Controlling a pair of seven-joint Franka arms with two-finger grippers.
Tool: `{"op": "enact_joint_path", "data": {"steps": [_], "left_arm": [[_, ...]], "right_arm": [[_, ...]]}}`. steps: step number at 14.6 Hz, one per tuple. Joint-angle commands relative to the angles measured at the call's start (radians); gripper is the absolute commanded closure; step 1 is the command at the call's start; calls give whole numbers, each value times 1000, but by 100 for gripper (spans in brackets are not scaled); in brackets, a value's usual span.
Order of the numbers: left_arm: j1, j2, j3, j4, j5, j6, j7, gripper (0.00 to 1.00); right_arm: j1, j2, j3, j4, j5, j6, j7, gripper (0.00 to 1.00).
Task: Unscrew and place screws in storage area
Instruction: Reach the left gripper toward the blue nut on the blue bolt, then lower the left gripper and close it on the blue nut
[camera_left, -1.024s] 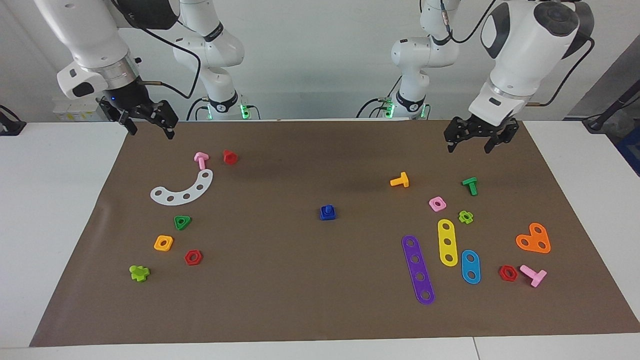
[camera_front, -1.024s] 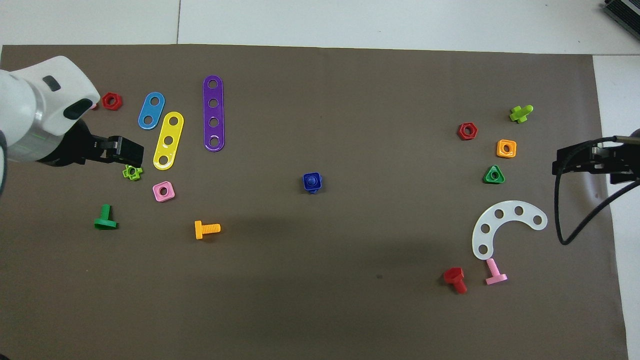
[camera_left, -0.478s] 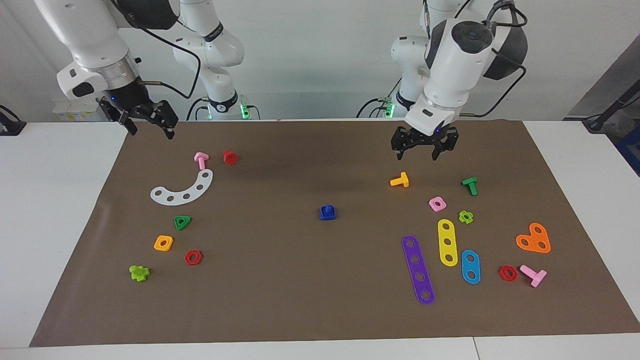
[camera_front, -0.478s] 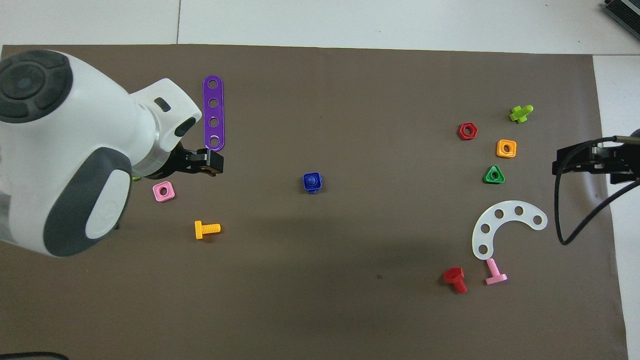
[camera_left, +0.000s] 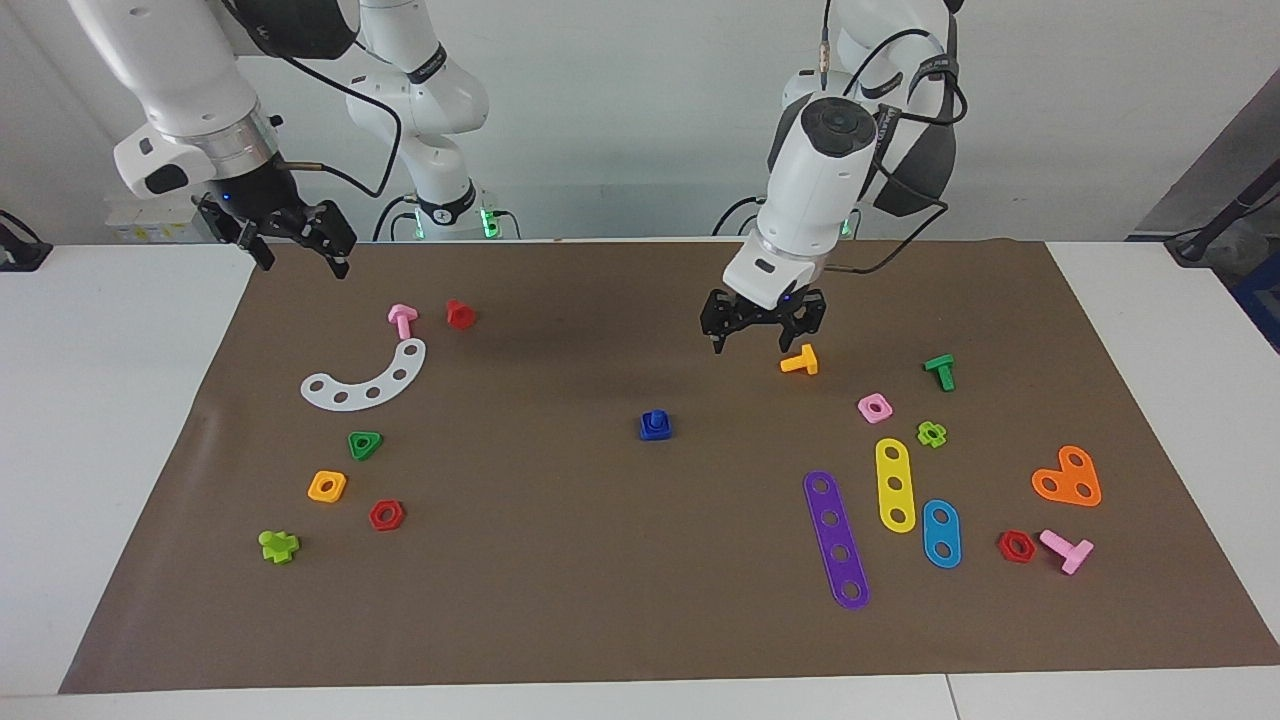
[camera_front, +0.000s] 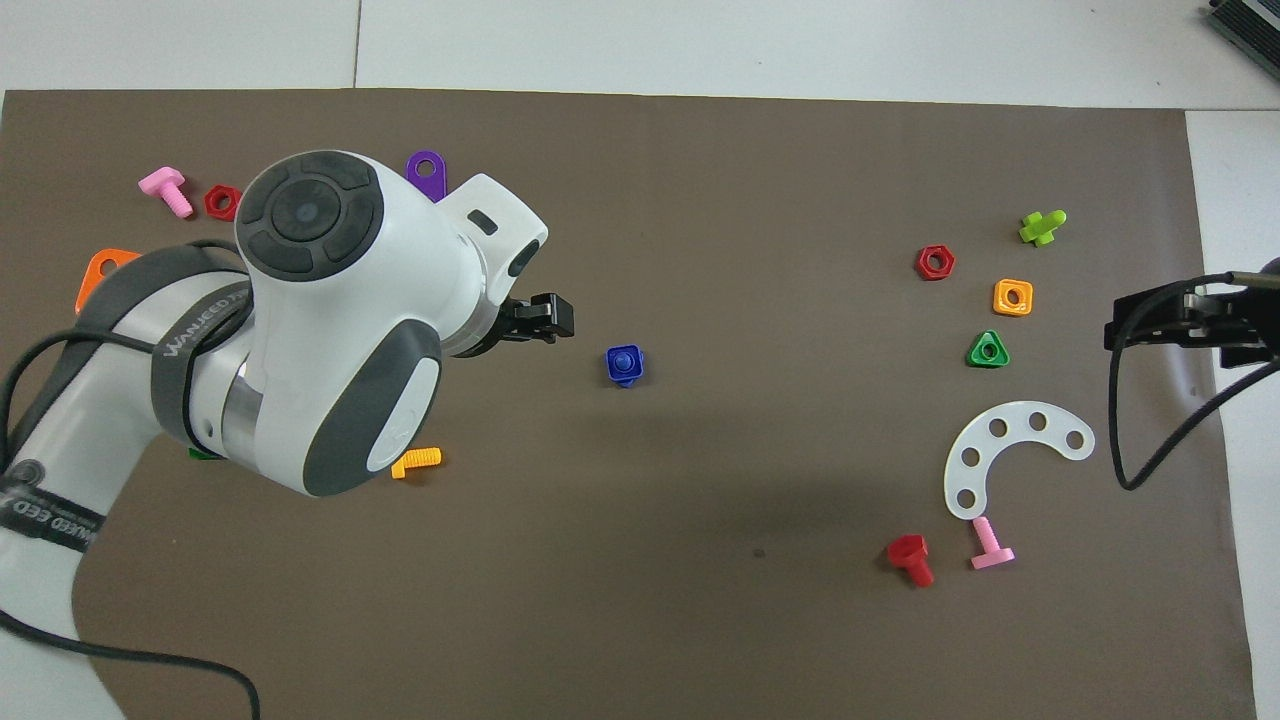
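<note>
The small royal-blue screw (camera_left: 654, 425) (camera_front: 624, 365) stands in the middle of the brown paper mat (camera_left: 600, 580), its round end up on a flat blue base. My left gripper (camera_left: 750, 343) (camera_front: 548, 320) hangs open and empty over bare mat, between the screw and an orange bolt (camera_left: 800, 361), touching neither. Over the mat's edge at the right arm's end, my right gripper (camera_left: 303, 262) (camera_front: 1112, 333) waits, open and empty. No bin or marked storage area shows on the mat.
Toward the left arm's end lie purple (camera_left: 836, 538), yellow (camera_left: 896, 484) and blue strips (camera_left: 941, 533), a pink nut (camera_left: 874, 407), a green bolt (camera_left: 940, 371) and an orange heart plate (camera_left: 1068, 478). Toward the right arm's end lie a white arc (camera_left: 365, 380), nuts and bolts.
My left arm has swung from its own end of the mat toward the middle, dropping lower, and now hangs close to the blue screw. The right arm has not moved.
</note>
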Motion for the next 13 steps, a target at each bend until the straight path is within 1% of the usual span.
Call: {"op": "enact_joint_path", "data": {"steps": [1,2,5,6,7,13], "left_arm": [[-66,67,19,33,-13,40,-65,3],[-78,101,19,52,-13,43,-83,3],[-118,171,22,82,-4,77,-135,4],[-142,213,24,96,3,88,-163,5],[-156,237,26,115,28,114,-190,5],[-158,300,27,109,47,220,-206,8]], "right_arm": [[-7,-8,5,0,7,-14,-20,0],[-7,-8,5,0,5,-14,-20,0],[-7,-8,5,0,7,-14,-20,0],[-7,-8,5,0,7,-14,-20,0],[-7,-8,5,0,5,-14,-20,0],[-7,-8,5,0,5,-14,-20,0]]}}
